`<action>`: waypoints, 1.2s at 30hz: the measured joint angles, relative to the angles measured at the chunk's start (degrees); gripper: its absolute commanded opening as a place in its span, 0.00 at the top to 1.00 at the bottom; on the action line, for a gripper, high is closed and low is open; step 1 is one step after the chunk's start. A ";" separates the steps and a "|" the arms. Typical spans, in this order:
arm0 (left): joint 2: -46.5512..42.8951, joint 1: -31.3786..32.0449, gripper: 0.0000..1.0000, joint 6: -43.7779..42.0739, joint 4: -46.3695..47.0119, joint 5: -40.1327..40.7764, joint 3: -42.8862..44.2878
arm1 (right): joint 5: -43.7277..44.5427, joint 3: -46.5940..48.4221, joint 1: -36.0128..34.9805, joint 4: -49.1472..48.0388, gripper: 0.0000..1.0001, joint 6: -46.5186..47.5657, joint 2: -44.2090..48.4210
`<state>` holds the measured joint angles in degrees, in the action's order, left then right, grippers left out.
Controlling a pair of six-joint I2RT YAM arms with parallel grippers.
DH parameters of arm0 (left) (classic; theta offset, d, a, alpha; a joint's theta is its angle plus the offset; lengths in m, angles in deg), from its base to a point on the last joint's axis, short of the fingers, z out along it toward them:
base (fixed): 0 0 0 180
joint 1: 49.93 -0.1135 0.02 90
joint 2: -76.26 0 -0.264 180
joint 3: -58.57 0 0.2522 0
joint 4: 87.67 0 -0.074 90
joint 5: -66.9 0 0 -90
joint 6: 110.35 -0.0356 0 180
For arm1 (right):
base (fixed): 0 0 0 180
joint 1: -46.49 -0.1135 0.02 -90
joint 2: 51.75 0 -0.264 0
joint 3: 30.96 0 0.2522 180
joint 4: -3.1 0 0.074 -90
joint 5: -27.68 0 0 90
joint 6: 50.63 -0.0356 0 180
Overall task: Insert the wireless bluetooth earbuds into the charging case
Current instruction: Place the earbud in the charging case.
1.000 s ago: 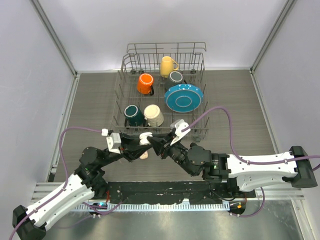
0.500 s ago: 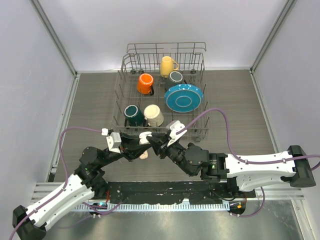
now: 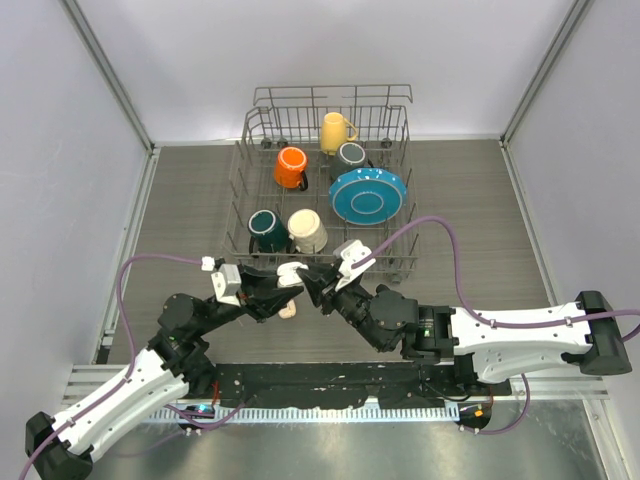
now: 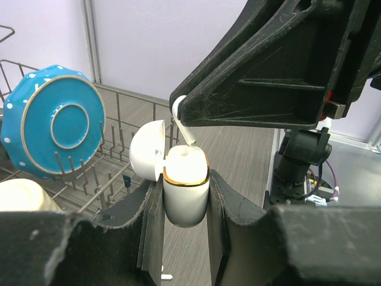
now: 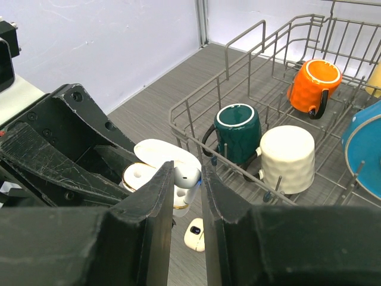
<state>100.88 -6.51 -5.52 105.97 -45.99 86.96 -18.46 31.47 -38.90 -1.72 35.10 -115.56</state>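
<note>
My left gripper [image 4: 186,199] is shut on the white charging case [image 4: 186,205] and holds it upright above the table. The case has a gold rim, and its lid [image 4: 146,156] is swung open to the left. My right gripper [image 5: 187,174] is shut on one of the white earbuds [image 5: 189,177], directly over the case [image 5: 138,177]. The earbud's stem [image 4: 186,133] points down at the case's open top with its tip about at the rim. In the top view both grippers, left [image 3: 283,283] and right [image 3: 310,282], meet in front of the rack.
A wire dish rack [image 3: 243,215] stands just behind the grippers, holding teal [image 5: 237,132], cream [image 5: 287,158], orange [image 3: 291,167], yellow [image 3: 335,131] and grey [image 3: 351,155] mugs and a blue plate [image 3: 367,194]. The other earbud lies on the table below the held one.
My right gripper has crept a little to the left with the earbud, closing on the case. The left gripper has barely shifted.
</note>
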 measured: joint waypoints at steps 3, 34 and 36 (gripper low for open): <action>0.04 0.00 1.00 0.00 0.02 0.04 0.00 | 0.04 0.00 0.00 0.04 0.99 0.11 0.00; 0.09 0.00 1.00 1.31 1.16 0.44 0.00 | 0.00 -0.26 0.00 -4.52 0.99 0.13 -1.97; -0.07 0.00 1.00 1.36 1.11 0.48 0.00 | -0.02 -0.68 0.00 -5.14 0.99 0.13 -1.88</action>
<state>100.81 -6.51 -4.16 107.08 -45.51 86.96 -18.49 30.79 -38.90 -6.86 35.23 -117.44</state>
